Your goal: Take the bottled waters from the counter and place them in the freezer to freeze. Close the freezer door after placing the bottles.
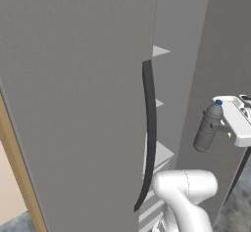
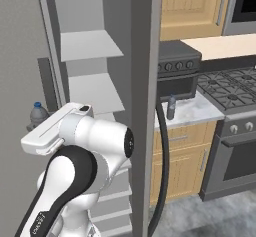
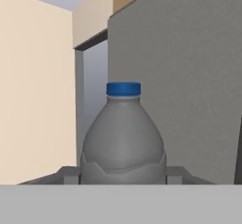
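A bottled water [image 3: 123,138], translucent grey with a blue cap, sits upright between my gripper's [image 3: 123,173] fingertips [image 3: 66,173], which are shut on its body. From the left, the gripper [image 1: 216,127] holds the bottle [image 1: 208,128] in the air in front of a grey panel, right of the freezer's pale shelves [image 1: 162,104]. The neighbouring door [image 1: 73,94] stands shut at the left, with its dark bar handle [image 1: 150,128]. In the right base view the held bottle [image 2: 37,113] peeks out behind my hand, left of the freezer shelves [image 2: 90,46]. A second bottled water [image 2: 171,107] stands on the counter [image 2: 202,112].
The freezer's open grey door [image 2: 145,81] stands edge-on with its dark handle [image 2: 162,171] between the freezer and the counter. A dark toaster oven [image 2: 177,66] sits on the counter behind the bottle. A black stove [image 2: 230,88] lies to the right. A beige wall [image 3: 38,100] is at the left of the hand view.
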You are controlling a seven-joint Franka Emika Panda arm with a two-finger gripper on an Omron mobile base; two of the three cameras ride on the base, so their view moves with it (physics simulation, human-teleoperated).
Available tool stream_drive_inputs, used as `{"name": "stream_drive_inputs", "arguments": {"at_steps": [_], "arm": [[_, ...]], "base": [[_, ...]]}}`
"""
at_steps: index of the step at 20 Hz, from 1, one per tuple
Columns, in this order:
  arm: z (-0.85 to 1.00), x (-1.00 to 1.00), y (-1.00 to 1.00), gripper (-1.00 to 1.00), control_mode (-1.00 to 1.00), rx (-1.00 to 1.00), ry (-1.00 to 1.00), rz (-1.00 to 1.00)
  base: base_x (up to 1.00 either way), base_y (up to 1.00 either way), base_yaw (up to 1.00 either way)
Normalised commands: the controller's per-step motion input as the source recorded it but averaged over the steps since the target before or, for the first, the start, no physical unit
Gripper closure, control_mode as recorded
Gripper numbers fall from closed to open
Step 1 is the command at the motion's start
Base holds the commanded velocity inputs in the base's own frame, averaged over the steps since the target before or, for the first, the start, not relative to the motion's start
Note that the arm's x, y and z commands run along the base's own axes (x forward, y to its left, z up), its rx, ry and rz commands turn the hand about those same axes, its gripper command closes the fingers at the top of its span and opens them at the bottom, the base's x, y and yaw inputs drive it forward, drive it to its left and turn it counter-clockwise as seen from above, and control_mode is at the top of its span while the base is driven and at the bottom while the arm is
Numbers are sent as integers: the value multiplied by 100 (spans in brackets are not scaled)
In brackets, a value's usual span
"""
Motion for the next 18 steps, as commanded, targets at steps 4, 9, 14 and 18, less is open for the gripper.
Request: {"name": "stream_drive_inputs", "arguments": {"at_steps": [4,9,14,18], "arm": [[0,0,0,100,100,0,0,0],[0,0,0,100,100,0,0,0],[0,0,0,100,100,0,0,0],[0,0,0,100,100,0,0,0]], "base": [[44,0,0],[45,0,0],[23,0,0],[5,0,0]]}}
